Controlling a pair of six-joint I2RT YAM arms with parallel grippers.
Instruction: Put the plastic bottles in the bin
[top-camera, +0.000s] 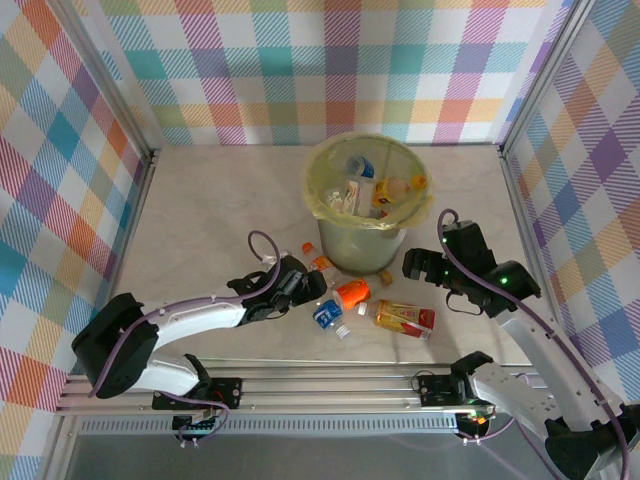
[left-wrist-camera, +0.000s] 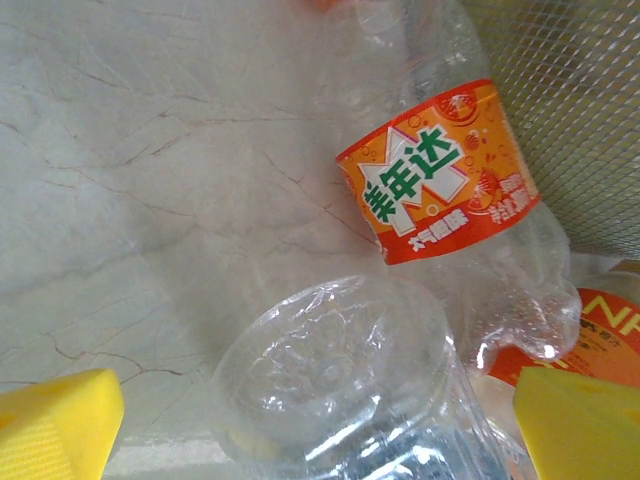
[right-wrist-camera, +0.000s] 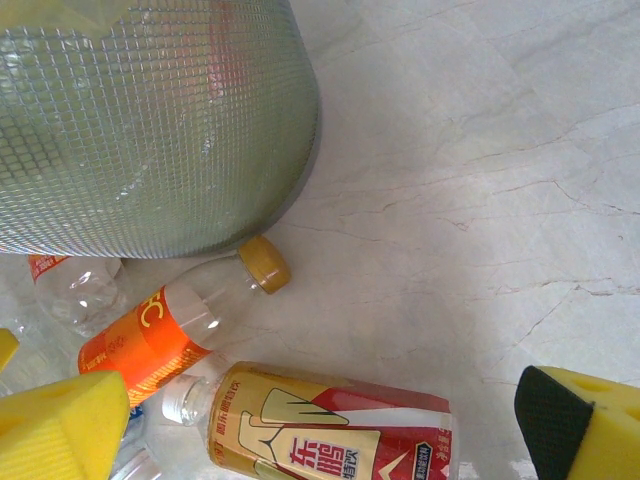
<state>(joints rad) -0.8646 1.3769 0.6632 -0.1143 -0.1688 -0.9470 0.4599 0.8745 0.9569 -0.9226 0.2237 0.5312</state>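
While loose bottles lie on the table, progress: partial; the task is judged unfinished.
Bin: the round, silvery wire-mesh bin with its yellowish bag liner stands upright toward the far middle of the marble-patterned table.
Done: several small plastic bottles lie inside the bin; their number cannot be told.
Left to do: at least four bottles lie flat on the table, clustered just in front of the bin's base.
Item one: orange-labelled clear bottle, its yellow cap close to the bin wall.
Item two: red-and-gold labelled bottle, nearest the right arm.
Item three: blue-labelled bottle, crumpled.
Item four: orange-capped clear bottle, beside the left arm.
Left gripper: low at the table, yellow pads spread wide, a clear bottle base between them, not clamped.
Right gripper: spread wide, holding nothing, beside the bin and over the red-and-gold labelled bottle.
Step in hand: judged a left-arm pick of the clear bottle.
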